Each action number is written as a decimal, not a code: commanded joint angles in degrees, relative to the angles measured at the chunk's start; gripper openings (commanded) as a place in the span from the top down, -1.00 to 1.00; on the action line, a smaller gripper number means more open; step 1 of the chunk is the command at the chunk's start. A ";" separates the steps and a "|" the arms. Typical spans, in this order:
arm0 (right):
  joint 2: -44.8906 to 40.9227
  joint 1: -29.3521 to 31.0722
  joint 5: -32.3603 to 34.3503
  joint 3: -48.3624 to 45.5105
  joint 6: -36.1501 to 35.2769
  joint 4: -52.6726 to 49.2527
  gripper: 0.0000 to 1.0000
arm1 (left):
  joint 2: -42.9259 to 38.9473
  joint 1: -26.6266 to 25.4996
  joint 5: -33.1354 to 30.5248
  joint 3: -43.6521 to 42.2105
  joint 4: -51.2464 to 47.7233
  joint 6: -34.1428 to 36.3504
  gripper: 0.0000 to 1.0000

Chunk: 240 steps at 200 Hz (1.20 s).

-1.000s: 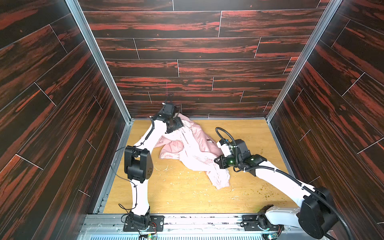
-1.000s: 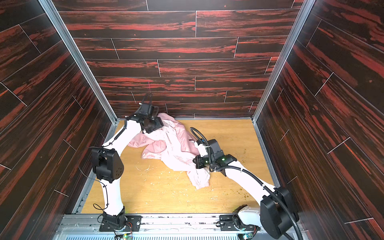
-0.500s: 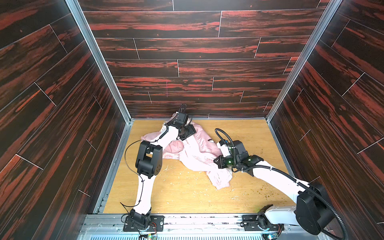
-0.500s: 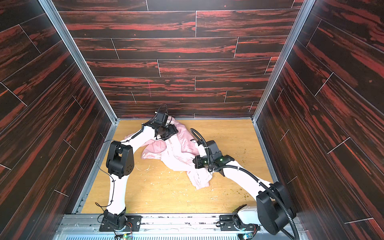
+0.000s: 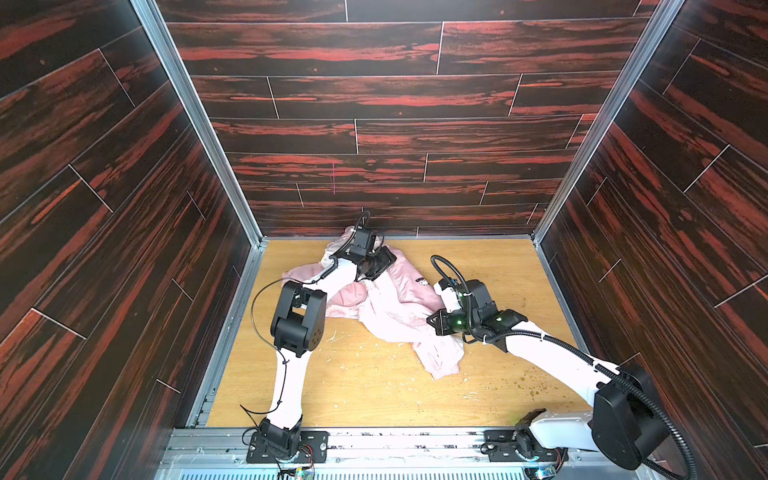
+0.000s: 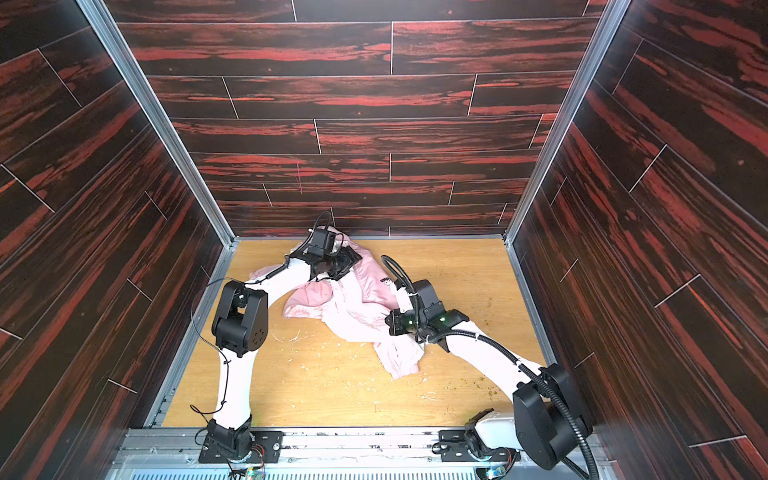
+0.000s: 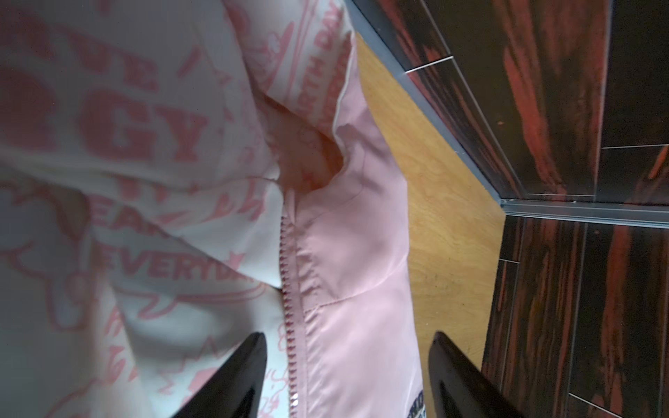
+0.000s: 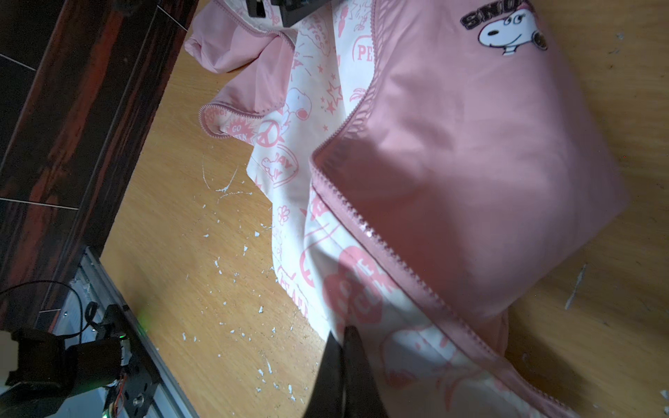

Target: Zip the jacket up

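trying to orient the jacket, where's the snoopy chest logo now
In both top views the logo sits on the jacket's pink outer panel, right of centre, between the left gripper and the right gripper.

Dark red-streaked plank walls (image 5: 395, 104) enclose a wooden floor (image 5: 374, 399).

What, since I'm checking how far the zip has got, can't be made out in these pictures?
- Zip slider: not made out in any view; in the left wrist view the teeth run off the picture's edge inside the open left gripper.
- Right gripper: shut, but the right wrist view doesn't show whether it pinches the jacket; in both top views its wrist hides the tips.
- Logo: right wrist view, cut off by the picture's edge.
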 commanded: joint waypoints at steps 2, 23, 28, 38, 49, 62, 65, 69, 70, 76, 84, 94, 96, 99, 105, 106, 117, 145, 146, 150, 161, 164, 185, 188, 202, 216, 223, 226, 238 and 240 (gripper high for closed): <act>-1.13 0.28 -0.86 0.68 0.78 0.32 1.00 | 1.97 0.32 0.67 -3.27 4.66 -2.92 -0.48; -1.99 0.32 -1.19 0.74 0.94 0.10 1.00 | 2.15 0.45 0.44 -5.50 6.96 -3.77 -0.48; -2.21 0.24 -1.44 0.78 0.96 0.10 1.00 | 2.21 0.56 0.52 -5.93 7.64 -4.01 -0.48; -2.60 0.32 -1.93 0.66 0.96 0.10 1.00 | 2.29 0.63 0.42 -6.60 8.81 -4.34 -0.48; -2.96 0.32 -2.58 0.60 1.05 0.12 1.00 | 2.62 0.69 0.50 -7.05 9.84 -4.91 -0.48; -3.07 0.25 -3.52 0.51 1.11 0.19 1.00 | 3.07 0.72 0.91 -7.51 12.00 -5.80 -0.48; -3.11 0.29 -3.68 0.51 1.07 0.19 1.00 | 3.16 0.78 1.10 -7.72 12.71 -6.10 -0.47; -3.10 0.31 -3.90 0.39 0.97 0.19 1.00 | 3.28 0.80 1.35 -7.85 13.57 -6.48 -0.47; -3.11 0.31 -4.05 0.41 0.96 0.19 1.00 | 3.29 0.80 1.37 -7.86 13.75 -6.64 -0.47; -2.97 0.32 -4.37 0.30 0.94 0.19 1.00 | 3.38 0.89 1.65 -8.19 14.86 -7.19 -0.47; -2.90 0.31 -4.48 0.34 0.81 -0.02 1.00 | 3.45 0.98 2.05 -8.63 16.54 -7.92 -0.45; -2.81 0.32 -4.63 0.18 0.79 -0.08 1.00 | 3.39 1.20 2.59 -9.10 18.50 -8.89 -0.40; -2.73 0.32 -4.61 0.17 0.76 -0.08 1.00 | 3.32 1.23 2.69 -9.13 18.86 -9.01 -0.38; -2.70 0.32 -4.63 0.16 0.66 -0.08 1.00 | 3.30 1.32 2.89 -9.26 19.24 -9.24 -0.36; -2.63 0.25 -4.72 0.13 0.54 -0.16 1.00 | 3.15 1.48 3.21 -9.28 19.97 -9.70 -0.29; -2.61 0.29 -4.72 0.15 0.53 -0.21 1.00 | 3.14 1.49 3.23 -9.33 20.08 -9.74 -0.27; -2.25 0.36 -4.73 0.33 0.19 -0.63 1.00 | 2.76 1.75 3.80 -9.13 20.95 -10.25 -0.10; -1.15 0.47 -5.57 1.59 -0.35 -1.30 1.00 | 1.98 2.03 6.24 -7.46 22.13 -11.10 0.44; -1.13 0.48 -5.59 1.67 -0.35 -1.30 1.00 | 1.94 2.08 6.33 -7.36 22.12 -11.10 0.46; -0.96 0.55 -5.77 1.82 -0.28 -1.31 1.00 | 1.82 2.12 6.56 -7.05 22.04 -11.18 0.54; -0.56 0.71 -6.08 2.52 -0.49 -1.48 1.00 | 1.63 2.17 7.19 -6.24 21.78 -11.26 0.75; -0.50 0.73 -6.19 2.84 -0.52 -1.48 1.00 | 1.56 2.21 7.33 -6.08 21.84 -11.27 0.80; 0.32 1.27 -7.05 4.34 -0.79 -2.10 1.00 | 1.46 2.52 8.12 -4.74 21.85 -11.27 1.00; 0.35 1.44 -7.10 4.55 -0.87 -2.11 1.00 | 1.50 2.63 8.27 -4.57 21.85 -11.27 1.00; 0.95 1.86 -7.95 5.59 -1.10 -2.35 1.00 | 1.39 2.99 8.28 -3.95 21.85 -11.27 1.00; 1.97 2.22 -9.00 6.88 -1.17 -2.78 1.00 | 1.05 3.48 7.94 -3.06 21.63 -11.19 1.00; 2.61 2.46 -9.92 7.74 -1.17 -2.97 1.00 | 0.88 3.85 7.76 -2.61 21.26 -11.04 1.00; 2.82 2.57 -11.03 8.00 -1.04 -2.95 1.00 | 0.84 4.00 7.73 -2.25 20.95 -10.83 1.00; 4.08 3.02 -13.40 9.37 -0.30 -2.40 1.00 | 0.69 4.71 7.10 -0.52 18.66 -9.70 1.00; 4.35 3.15 -14.06 9.56 -0.15 -2.24 1.00 | 0.69 4.83 6.98 -0.15 18.22 -9.45 1.00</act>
